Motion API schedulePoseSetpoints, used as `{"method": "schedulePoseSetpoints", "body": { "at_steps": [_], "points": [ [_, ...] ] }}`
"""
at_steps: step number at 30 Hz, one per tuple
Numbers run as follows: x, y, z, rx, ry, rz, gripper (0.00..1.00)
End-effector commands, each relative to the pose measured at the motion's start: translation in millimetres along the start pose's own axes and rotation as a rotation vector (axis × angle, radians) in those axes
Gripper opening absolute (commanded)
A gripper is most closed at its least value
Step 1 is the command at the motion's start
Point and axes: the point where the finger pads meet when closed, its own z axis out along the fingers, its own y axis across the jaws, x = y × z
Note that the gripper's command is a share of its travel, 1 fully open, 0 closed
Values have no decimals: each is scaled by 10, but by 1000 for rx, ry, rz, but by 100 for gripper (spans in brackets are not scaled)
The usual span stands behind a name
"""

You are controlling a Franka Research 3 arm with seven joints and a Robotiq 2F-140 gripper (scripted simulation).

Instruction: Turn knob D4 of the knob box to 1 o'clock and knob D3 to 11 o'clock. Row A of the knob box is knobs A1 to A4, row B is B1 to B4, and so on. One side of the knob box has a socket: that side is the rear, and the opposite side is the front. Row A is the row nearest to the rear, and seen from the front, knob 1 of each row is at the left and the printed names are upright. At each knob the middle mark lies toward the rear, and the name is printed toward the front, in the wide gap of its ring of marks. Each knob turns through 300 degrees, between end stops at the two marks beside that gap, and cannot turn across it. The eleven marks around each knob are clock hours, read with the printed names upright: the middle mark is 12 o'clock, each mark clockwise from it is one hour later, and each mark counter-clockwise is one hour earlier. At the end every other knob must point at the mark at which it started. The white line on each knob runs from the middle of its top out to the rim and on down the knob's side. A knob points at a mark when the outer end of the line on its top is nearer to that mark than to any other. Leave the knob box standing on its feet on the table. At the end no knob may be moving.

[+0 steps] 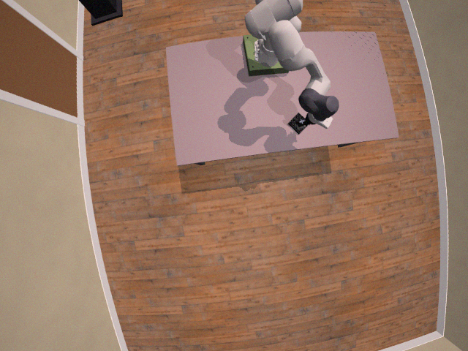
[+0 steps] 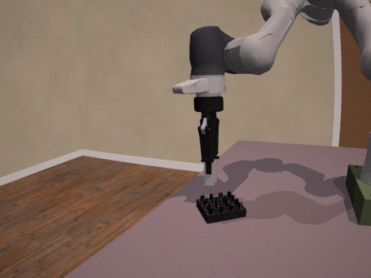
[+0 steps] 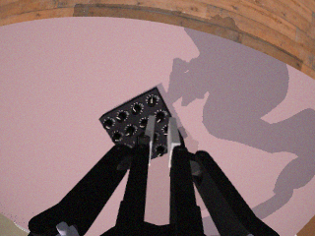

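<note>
Pinkish-mauve tabletop [image 1: 211, 86] [image 2: 269, 245] [image 3: 59, 64], black knob box [image 1: 296, 129] [image 2: 226, 218] [image 3: 157, 93] with whitish marks, brown plank-patterned floor [image 1: 264, 245] [image 2: 90, 191] [image 3: 133, 10], green base [image 1: 268, 71] [image 2: 367, 212].

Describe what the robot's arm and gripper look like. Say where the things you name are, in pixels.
The arm [image 1: 287, 40] [image 2: 254, 55] is pale grey with rounded segments and a dark grey section near the wrist. The gripper [image 2: 210, 183] [image 3: 160, 126] is black, with slim linkages and pale, flat fingertips. I see no cables.

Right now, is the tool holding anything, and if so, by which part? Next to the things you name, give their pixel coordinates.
Nothing is held: the tool [image 2: 210, 183] [image 3: 160, 126] hangs above the knob box [image 2: 226, 216] [image 3: 115, 126].
</note>
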Motion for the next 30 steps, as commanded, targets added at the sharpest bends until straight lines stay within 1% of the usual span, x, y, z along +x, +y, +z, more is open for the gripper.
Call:
{"method": "schedulePoseSetpoints", "body": {
  "at_steps": [1,5,7,8,22,24,25,30],
  "points": [
    [28,-34,-20,4,8,156,12],
    [41,-41,-30,4,8,223,12],
    [41,-41,-30,4,8,223,12],
    [49,-46,-37,4,8,267,12],
    [92,-75,-76,5,7,502,12],
    [92,-75,-76,5,7,502,12],
    [100,-81,-83,6,7,546,12],
    [116,-92,-98,6,7,631,12]
  ]
}}
